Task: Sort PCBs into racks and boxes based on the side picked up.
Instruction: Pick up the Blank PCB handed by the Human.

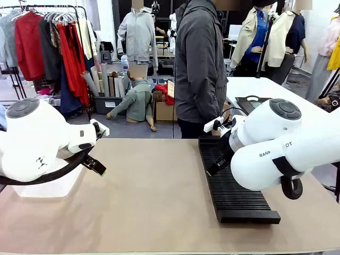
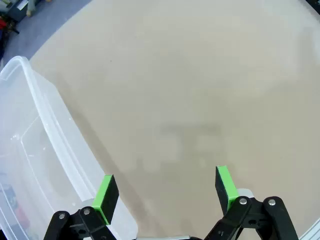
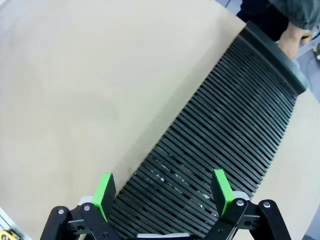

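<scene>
Hovering spread wide and empty, right hand (image 3: 162,180) hangs over the rack (image 3: 225,115), left hand (image 2: 165,182) beside the box (image 2: 42,100).

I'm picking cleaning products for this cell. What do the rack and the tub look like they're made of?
Rack: probably black moulded plastic, matte, with a faint sheen along the thin, even slats. Coated metal can't be ruled out.
Tub: clear, glossy plastic. Its wall is see-through, and its rim is rounded and slightly milky.
</scene>
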### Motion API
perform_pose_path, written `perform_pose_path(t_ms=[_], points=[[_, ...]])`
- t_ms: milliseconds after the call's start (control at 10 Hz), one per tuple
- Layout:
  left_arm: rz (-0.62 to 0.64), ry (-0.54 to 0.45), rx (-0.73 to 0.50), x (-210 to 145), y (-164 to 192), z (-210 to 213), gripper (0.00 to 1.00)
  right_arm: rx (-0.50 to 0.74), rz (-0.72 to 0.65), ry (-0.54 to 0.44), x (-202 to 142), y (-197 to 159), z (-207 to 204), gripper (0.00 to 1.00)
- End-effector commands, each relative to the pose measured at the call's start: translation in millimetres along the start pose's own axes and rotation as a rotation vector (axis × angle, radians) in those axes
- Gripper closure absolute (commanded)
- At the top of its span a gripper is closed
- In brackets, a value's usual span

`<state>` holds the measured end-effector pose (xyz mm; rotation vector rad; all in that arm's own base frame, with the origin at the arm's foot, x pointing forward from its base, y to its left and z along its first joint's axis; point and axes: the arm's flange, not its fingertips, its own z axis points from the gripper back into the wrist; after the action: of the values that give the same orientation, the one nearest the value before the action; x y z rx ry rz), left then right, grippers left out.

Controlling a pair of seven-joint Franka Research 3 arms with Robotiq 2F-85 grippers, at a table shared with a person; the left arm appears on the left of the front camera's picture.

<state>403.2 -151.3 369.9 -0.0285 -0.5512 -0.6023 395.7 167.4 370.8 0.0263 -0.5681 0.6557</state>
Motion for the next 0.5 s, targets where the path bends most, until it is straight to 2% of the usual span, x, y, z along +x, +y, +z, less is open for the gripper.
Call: perform_pose_path(t_ms=[0, 400], points=[[0.000, 0.000, 0.000, 0.1, 0.0, 0.1, 0.00, 0.000, 0.000, 0.000, 0.0, 0.0, 0.0, 0.00], [0.000, 0.000, 0.000, 0.1, 0.0, 0.1, 0.00, 0.000, 0.000, 0.000, 0.0, 0.0, 0.0, 0.00]])
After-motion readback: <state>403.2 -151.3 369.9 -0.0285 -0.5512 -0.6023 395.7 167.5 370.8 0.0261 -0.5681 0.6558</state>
